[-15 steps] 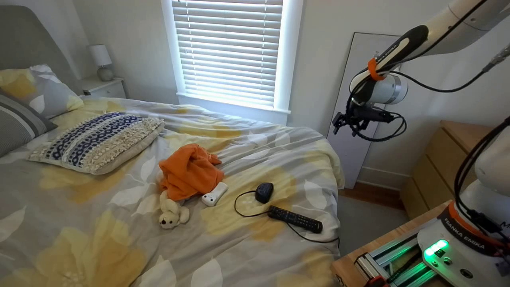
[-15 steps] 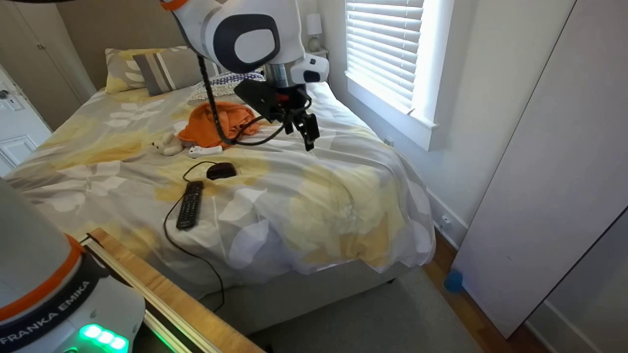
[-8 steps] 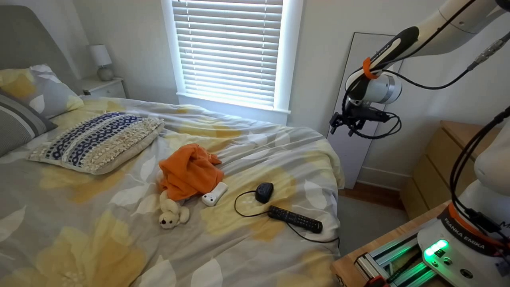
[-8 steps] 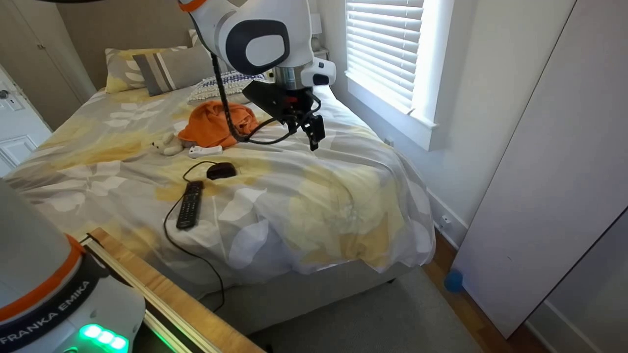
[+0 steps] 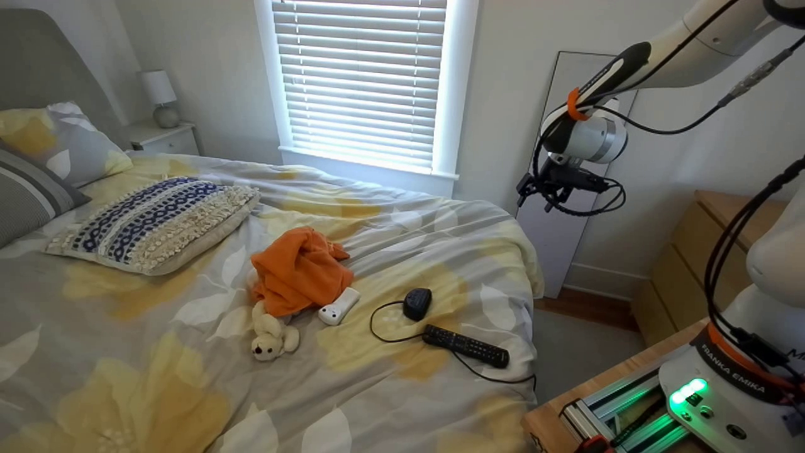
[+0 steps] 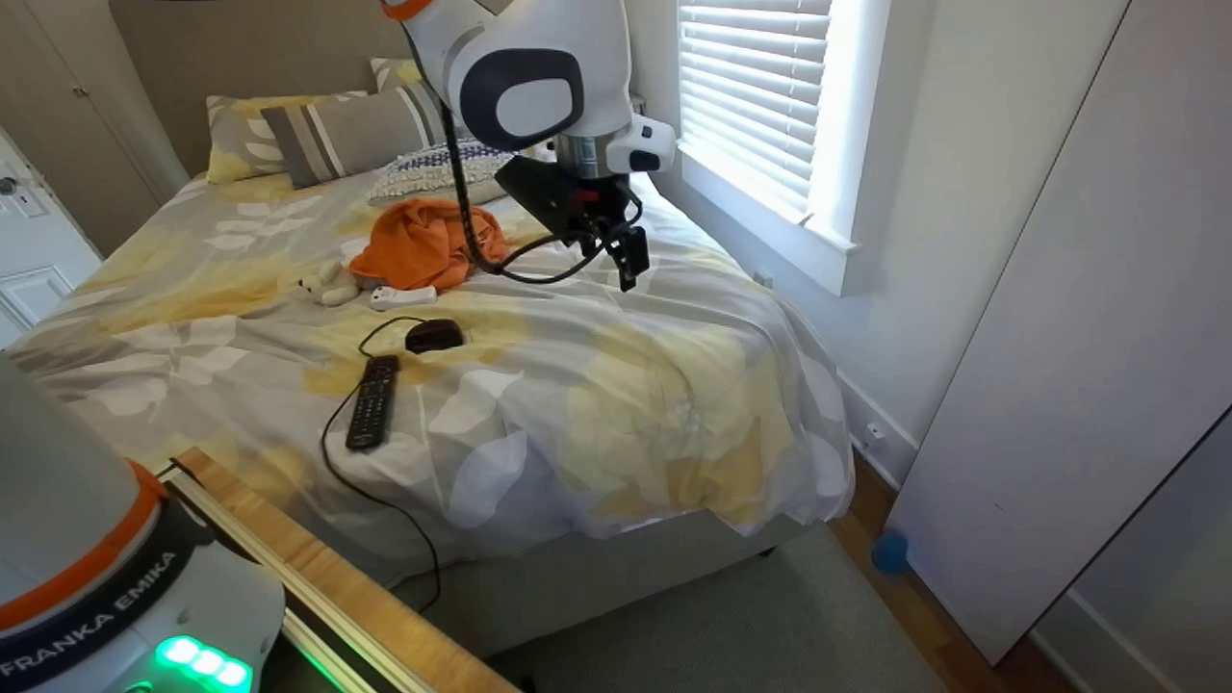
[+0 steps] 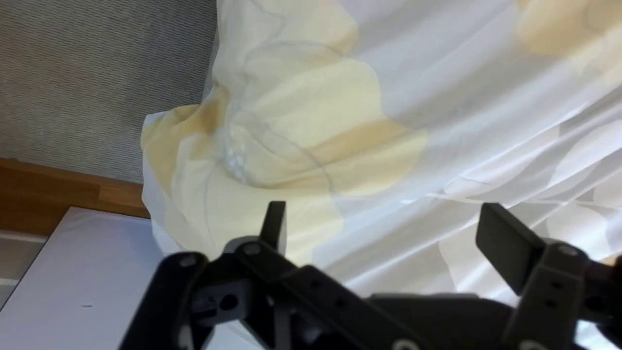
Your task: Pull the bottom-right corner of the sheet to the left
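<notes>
Above the foot of the bed (image 6: 597,582), here's the hand (image 7: 386,216), fingers (image 7: 508,243) spread wide, nothing between them, hovering clear of the sheet (image 7: 311,112) draped below! And the bottom-right corner (image 7: 167,146), by my reading, lies off past the finger at the left of the wrist view; in an exterior view that same corner (image 6: 823,481) sits down and right of the hand, spilling over the bed's end, its exact tip hard to pick out. Down and outward should be the reach. Nearby, the panel (image 6: 1059,366) crowds the wall side, there's room over the carpet (image 6: 789,616), and a leftward pull would likely head toward the remote (image 6: 372,402)
</notes>
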`<control>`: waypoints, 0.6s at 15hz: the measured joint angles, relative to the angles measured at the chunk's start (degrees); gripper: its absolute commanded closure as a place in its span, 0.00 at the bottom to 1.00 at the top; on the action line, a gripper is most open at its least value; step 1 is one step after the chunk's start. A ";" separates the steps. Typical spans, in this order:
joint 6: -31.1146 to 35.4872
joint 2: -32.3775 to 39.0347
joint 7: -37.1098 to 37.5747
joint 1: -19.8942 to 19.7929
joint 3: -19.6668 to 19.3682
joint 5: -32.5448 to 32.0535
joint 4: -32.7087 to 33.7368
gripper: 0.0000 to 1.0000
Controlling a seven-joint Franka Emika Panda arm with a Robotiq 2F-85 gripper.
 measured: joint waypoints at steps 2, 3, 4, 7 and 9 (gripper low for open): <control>0.28 4.15 -2.68 -2.06 1.76 4.94 3.43 0.00; 0.87 6.50 -3.26 -2.96 2.34 6.10 5.18 0.00; 1.39 8.92 -3.58 -3.97 2.99 7.06 6.98 0.00; 3.20 16.08 -4.43 -7.26 5.12 8.23 12.38 0.00; 4.65 20.38 -4.53 -9.34 6.34 8.23 15.78 0.00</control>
